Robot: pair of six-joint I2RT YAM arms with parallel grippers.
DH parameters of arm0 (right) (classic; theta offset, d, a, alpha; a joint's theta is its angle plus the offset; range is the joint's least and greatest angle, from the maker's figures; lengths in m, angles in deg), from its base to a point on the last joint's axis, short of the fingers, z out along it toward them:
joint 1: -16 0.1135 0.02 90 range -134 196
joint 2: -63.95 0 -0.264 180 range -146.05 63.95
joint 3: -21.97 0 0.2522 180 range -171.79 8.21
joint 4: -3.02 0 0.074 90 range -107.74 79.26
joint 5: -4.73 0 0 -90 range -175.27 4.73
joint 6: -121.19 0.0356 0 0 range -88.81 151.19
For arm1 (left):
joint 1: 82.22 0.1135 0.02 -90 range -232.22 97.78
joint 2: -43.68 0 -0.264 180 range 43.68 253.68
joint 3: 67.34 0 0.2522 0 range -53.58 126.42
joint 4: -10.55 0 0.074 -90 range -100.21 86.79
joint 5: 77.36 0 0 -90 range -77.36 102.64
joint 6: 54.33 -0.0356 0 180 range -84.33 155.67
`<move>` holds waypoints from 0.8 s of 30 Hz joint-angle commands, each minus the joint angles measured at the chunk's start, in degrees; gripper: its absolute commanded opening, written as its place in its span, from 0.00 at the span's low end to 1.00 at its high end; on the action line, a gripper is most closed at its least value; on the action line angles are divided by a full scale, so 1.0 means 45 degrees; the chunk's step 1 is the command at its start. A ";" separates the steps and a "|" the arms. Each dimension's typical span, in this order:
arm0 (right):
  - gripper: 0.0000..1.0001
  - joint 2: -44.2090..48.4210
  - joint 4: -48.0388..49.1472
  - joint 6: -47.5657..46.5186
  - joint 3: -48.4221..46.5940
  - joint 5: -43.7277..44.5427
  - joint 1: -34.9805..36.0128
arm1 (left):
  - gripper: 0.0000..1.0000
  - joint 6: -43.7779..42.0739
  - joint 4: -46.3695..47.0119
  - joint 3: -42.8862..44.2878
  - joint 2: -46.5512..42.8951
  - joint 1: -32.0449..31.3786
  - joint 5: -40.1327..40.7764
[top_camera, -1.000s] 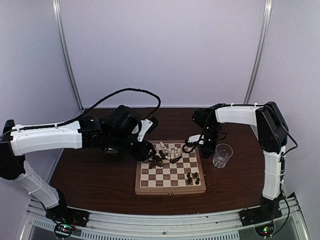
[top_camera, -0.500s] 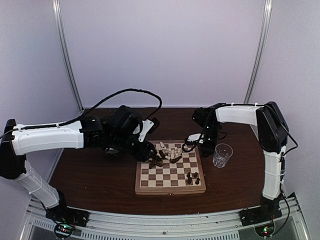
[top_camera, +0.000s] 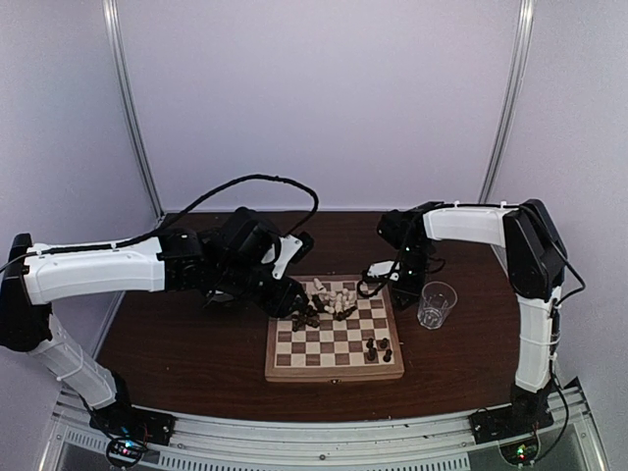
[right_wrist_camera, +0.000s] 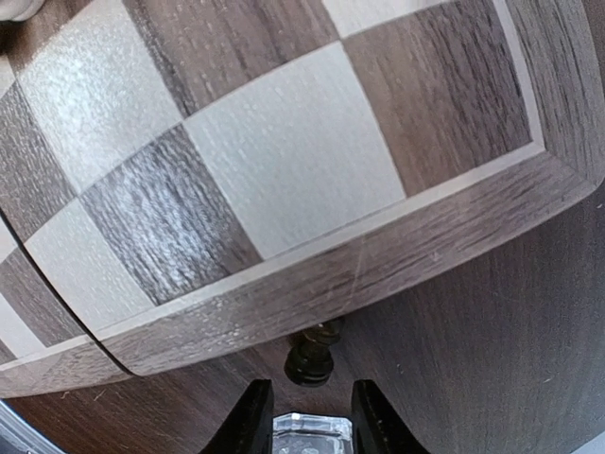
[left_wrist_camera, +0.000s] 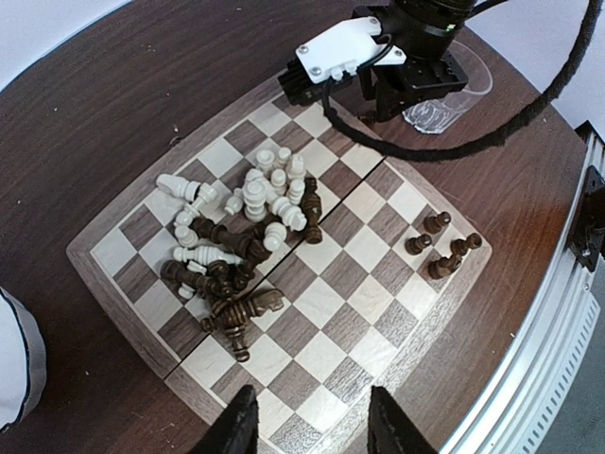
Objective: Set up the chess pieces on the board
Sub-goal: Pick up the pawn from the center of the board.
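The dark, grained wooden table (top_camera: 177, 343) carries everything, and wide bare stretches of it lie left of and in front of the board (top_camera: 329, 355). The board is a flat square of matt dark and cream checks inside a brown wood border, with a seam across its middle. A clear, smooth-walled drinking glass (top_camera: 437, 304) stands upright on the table just off the board's right edge.

Most of the chess pieces (left_wrist_camera: 241, 241), small turned wooden men in cream and dark brown, lie toppled in one tangled heap on the far-left part of the board. Four dark pieces (left_wrist_camera: 440, 251) stand upright near the near-right edge. The squares between and in front of them are bare.

The left gripper (left_wrist_camera: 312, 426) hangs above the board's left edge, its jaws moderately apart and holding nothing. The right gripper (right_wrist_camera: 312, 397) is low at the far-right corner, jaws narrowly apart. One dark piece (right_wrist_camera: 312, 357) stands on the table just off the border, in line with the gap, and neither finger touches it.
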 commanded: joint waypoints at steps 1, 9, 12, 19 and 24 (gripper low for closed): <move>0.31 -0.0023 0.0083 0.0286 -0.0099 -0.0391 -0.0066 | 0.40 0.0005 0.0744 0.0176 0.0160 0.0076 -0.0177; 0.30 -0.0369 0.0465 0.0550 0.0148 0.0147 -0.0069 | 0.40 0.0045 0.0822 0.0215 0.0264 0.0076 -0.0265; 0.30 -0.0416 0.0575 0.0582 0.0245 0.0471 -0.0069 | 0.40 0.0045 0.0816 0.0209 0.0269 0.0060 -0.0255; 0.30 -0.0460 0.0632 0.0621 0.0462 0.0557 -0.0068 | 0.40 0.0064 0.0838 0.0231 0.0338 0.0062 -0.0265; 0.28 -0.0468 0.0660 0.0585 0.0606 0.0554 -0.0069 | 0.40 0.0084 0.0880 0.0215 0.0381 0.0065 -0.0265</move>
